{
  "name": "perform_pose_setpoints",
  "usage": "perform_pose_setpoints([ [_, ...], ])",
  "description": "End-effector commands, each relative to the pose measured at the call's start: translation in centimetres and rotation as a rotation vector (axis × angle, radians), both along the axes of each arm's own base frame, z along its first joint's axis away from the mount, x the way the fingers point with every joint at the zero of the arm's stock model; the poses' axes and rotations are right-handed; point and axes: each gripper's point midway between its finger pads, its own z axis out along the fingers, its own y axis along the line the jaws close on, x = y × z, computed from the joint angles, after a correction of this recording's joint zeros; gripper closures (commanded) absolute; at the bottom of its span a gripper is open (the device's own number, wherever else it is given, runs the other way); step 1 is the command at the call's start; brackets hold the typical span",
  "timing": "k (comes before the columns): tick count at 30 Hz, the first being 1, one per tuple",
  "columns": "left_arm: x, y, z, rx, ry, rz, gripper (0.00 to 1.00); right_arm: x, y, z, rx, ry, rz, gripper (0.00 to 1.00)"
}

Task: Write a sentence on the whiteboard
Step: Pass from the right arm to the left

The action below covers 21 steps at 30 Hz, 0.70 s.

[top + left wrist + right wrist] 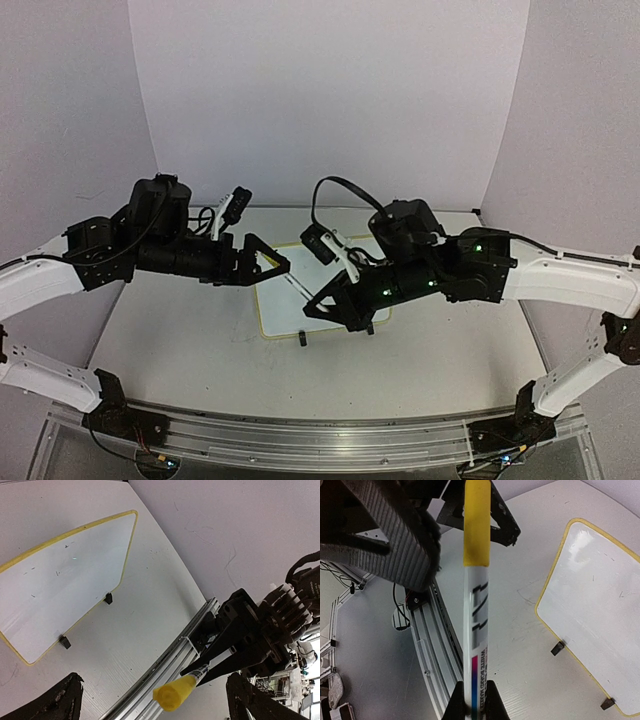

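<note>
The whiteboard point(285, 310) lies flat at the table's middle, white with a pale yellow rim; it also shows in the left wrist view point(65, 585) and the right wrist view point(600, 605). Its face shows only small specks; I see no sentence on it. My right gripper point(472, 702) is shut on the lower barrel of a white marker point(476, 625) with a yellow cap point(476, 525), held in the air over the board's front-left part point(318, 300). My left gripper point(272, 265) is open, its fingers point(395, 535) standing wide apart on either side of the cap point(175, 692) without touching it.
The board's two black clip feet point(108, 598) face the near edge. An aluminium rail point(165, 650) runs along the table's front. White walls close in the back and both sides.
</note>
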Motion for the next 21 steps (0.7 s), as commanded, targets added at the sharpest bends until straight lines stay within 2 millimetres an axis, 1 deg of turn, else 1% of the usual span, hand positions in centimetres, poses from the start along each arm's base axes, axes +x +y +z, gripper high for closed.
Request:
perform_pose_setpoints([
  [1, -1.3, -1.0, 3.4, -0.085, -0.033, -0.113, 0.01, -2.3, -0.1, 0.3, 0.003, 0.04, 0.115, 1.0],
  [4, -1.1, -0.8, 2.8, -0.062, -0.013, -0.095, 0.02, -2.4, -0.1, 0.4, 0.006, 0.039, 0.125, 1.0],
  [6, -1.0, -0.6, 2.5, -0.057, -0.002, -0.087, 0.12, -2.5, 0.0, 0.4, 0.007, 0.041, 0.134, 1.0],
  [7, -1.0, -0.6, 2.4, -0.058, 0.003, -0.084, 0.19, -2.6, 0.0, 0.4, 0.009, 0.042, 0.137, 1.0],
  [9, -0.9, -0.4, 2.2, -0.057, 0.011, -0.079, 0.31, -2.6, 0.0, 0.4, 0.008, 0.042, 0.139, 1.0],
  [14, -0.8, 0.2, 2.4, -0.064, 0.013, -0.062, 0.5, -2.2, -0.4, 0.3, 0.001, 0.025, 0.115, 1.0],
  [16, -0.8, 0.3, 2.4, -0.069, 0.017, -0.061, 0.54, -2.1, -0.5, 0.3, -0.001, 0.02, 0.106, 1.0],
  [21, -1.1, 0.4, 2.4, -0.074, 0.026, -0.075, 0.55, -2.0, -0.5, 0.1, -0.006, 0.023, 0.1, 1.0],
])
